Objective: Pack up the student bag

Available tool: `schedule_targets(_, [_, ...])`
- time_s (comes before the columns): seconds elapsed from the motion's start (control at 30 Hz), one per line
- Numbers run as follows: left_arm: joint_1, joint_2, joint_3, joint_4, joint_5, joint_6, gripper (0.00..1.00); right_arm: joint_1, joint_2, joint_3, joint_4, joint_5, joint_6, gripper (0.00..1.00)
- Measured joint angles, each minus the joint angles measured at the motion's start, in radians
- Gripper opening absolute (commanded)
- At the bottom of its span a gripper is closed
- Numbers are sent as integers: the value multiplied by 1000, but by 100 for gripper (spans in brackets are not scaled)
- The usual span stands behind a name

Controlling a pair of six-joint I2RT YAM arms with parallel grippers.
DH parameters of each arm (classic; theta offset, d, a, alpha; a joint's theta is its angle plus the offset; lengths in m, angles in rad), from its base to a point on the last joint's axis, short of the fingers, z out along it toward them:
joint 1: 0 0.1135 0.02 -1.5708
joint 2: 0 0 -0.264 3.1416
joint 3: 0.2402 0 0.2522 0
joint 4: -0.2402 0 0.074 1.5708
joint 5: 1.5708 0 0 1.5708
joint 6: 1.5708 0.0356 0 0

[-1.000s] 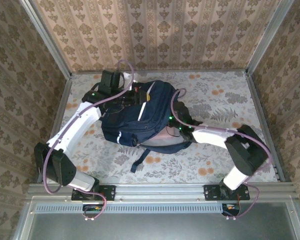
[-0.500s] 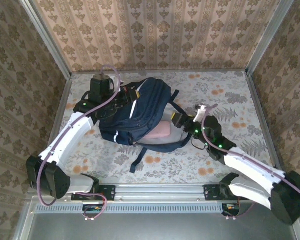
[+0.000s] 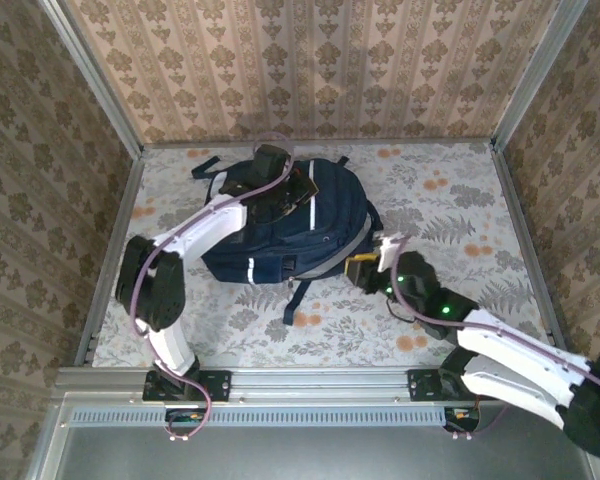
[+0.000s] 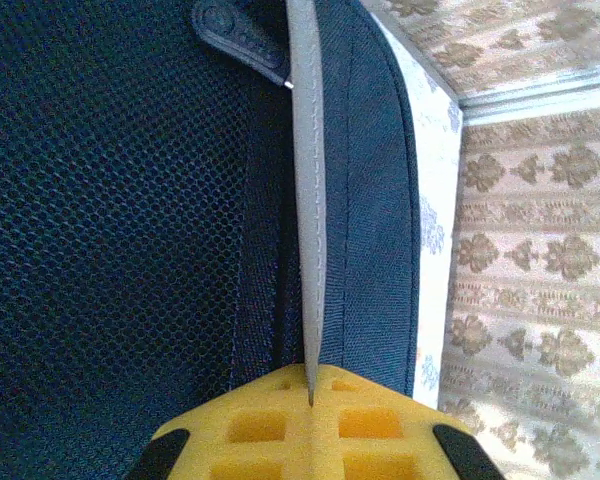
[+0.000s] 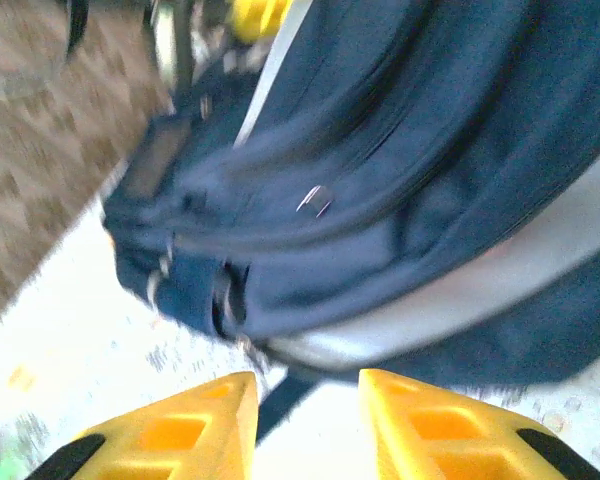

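One student bag point(image 3: 310, 240) lies on the floral table point(image 3: 460, 210) beside the right tool point(image 3: 358, 270).

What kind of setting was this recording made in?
Probably a small robot test booth, not a real room: wallpaper-patterned panels in an aluminium frame enclose a floral-covered table. A left arm and right arm are bolted to its near rail, by a navy backpack.

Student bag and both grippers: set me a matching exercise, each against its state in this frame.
Things:
1. student bag
2. left gripper
3. right gripper

States:
A. fingers apart, nothing between them, at the bag's edge
B. lying on the floral table cover
C. pinched shut on the bag's grey trim

Pairs: 1-B, 2-C, 3-A
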Motion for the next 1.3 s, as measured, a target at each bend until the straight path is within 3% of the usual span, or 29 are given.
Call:
schedule_targets(0.17, [-6,90,49,51,-30,-97,0,84,183,13,-14,76,-32,40])
schedule_targets(0.37, [-3,90,42,98,-61,-198,0,106,409,79,24,131,-18,52])
schedule_targets(0.53, [18,90,23,124,-55,-274,0,125,565,191,57,140,21,53])
schedule_targets(0.73, [61,89,5,187,-22,-367,0,134,695,318,63,140,109,50])
schedule_targets(0.97, [74,89,-5,226,-11,-407,0,137,790,393,7,237,185,36])
schedule_targets(1.3, [75,88,-45,273,14,-425,0,131,902,476,-27,288,182,30])
